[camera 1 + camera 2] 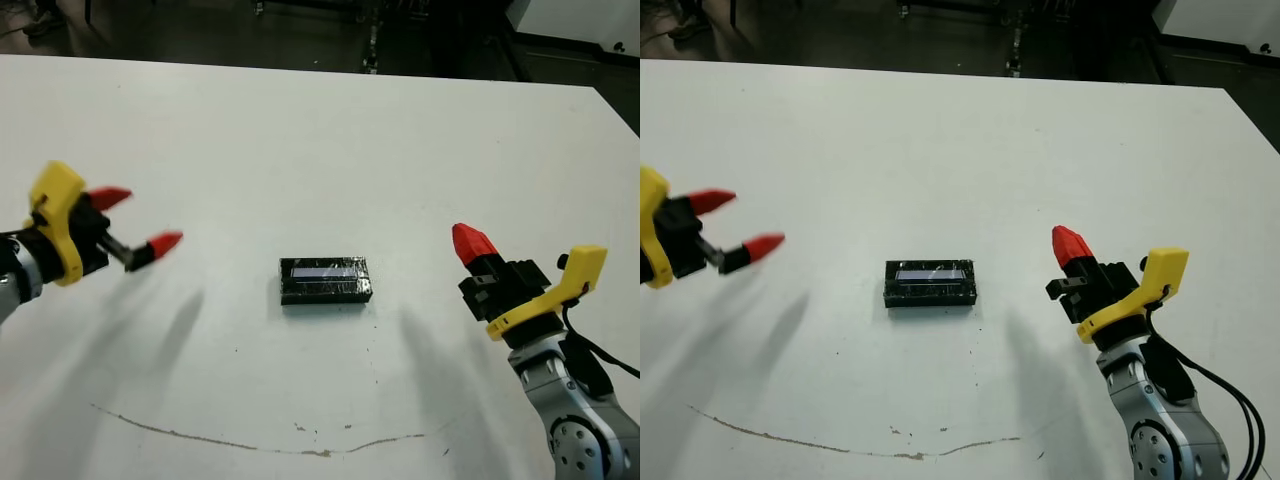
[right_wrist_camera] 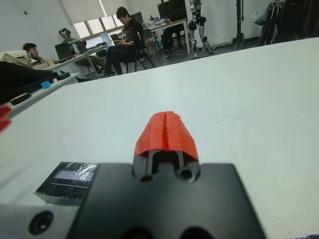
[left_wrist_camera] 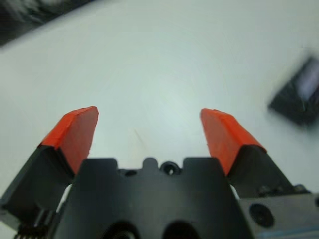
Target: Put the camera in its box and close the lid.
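Lid: glossy black lid (image 1: pixel 325 281) lay flat at mid-table, between the two arms, with a pale reflective streak across its top.
Box: no white tray showed anywhere; judged to sit under the lid, so the box looked already closed, though the views could not confirm it.
Camera: not seen in any view; probably inside the box, but that was a guess only.
Left gripper: left gripper (image 1: pixel 135 222) hovered above the table (image 1: pixel 300 130), well left of the lid, its fingers (image 3: pixel 75 132) spread apart and holding nothing.
Right gripper: right gripper (image 1: pixel 472 243) hovered well right of the lid, its two red tips pressed together, empty.
Stage: task judged still under way, both arms clear of the lid.
Risk, seating: if the lid rested skewed or only half down on the box, it could slide off at a touch; the head views showed its edges roughly square, yet the seam was hidden.
Risk, contact: either arm swinging low across the middle could knock the lid, since it lay loose on a smooth table.
Risk, false finish: with the camera hidden, an empty box under the lid would pass unnoticed.
Surroundings: a faint brown scuff line (image 1: pixel 250 440) curved along the near side of the table; people (image 2: pixel 127 30) sat at desks far beyond it.
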Robot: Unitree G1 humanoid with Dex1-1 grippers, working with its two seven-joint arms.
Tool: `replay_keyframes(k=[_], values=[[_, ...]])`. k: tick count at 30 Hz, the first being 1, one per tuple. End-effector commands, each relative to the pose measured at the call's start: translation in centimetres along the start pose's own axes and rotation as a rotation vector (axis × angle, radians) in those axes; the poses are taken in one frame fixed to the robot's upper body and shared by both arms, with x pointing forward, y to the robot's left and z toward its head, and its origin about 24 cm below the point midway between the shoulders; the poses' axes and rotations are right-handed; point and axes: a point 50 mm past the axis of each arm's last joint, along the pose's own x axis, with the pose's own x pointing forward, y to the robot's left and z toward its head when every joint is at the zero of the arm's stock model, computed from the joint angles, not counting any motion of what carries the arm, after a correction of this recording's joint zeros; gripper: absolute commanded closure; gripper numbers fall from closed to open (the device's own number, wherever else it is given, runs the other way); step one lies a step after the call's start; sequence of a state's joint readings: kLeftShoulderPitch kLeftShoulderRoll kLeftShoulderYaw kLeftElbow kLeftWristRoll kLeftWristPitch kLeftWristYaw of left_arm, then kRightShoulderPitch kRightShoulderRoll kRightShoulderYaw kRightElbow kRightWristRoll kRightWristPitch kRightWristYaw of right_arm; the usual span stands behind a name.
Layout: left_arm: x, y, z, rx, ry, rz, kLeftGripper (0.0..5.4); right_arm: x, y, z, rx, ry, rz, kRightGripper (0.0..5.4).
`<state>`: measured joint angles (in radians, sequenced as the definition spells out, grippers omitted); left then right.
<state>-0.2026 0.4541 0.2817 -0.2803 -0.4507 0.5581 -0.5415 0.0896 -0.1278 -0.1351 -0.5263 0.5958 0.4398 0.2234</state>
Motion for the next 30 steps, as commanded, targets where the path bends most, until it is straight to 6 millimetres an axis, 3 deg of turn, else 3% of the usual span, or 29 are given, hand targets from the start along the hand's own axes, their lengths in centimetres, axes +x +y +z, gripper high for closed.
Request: replay_keyframes(k=[1, 7, 13, 22, 30], values=[[1.0, -1.8, 1.0, -0.056, -0.126, 0.001, 1.20, -0.1, -0.3, 0.2, -0.013, 0.004, -0.017, 5.40], [2.8, -6.0, 1.8, -0.127, -0.219, -0.044, 2.08, -0.1, -0.4, 0.2, -0.019, -0.001, -0.009, 5.40], [4.5, -8.8, 1.1, -0.184, -0.247, -0.169, 3.01, -0.1, -0.4, 0.1, -0.019, 0.002, -0.015, 5.40], [5.0, -11.4, -1.7, -0.171, -0.019, -0.264, 4.41, -0.3, -0.5, 0.0, -0.010, 0.000, -0.023, 5.40], [4.8, -12.6, -5.5, -0.140, 0.188, -0.291, 5.39, -0.3, -0.4, 0.0, 0.000, 0.005, -0.025, 5.40]])
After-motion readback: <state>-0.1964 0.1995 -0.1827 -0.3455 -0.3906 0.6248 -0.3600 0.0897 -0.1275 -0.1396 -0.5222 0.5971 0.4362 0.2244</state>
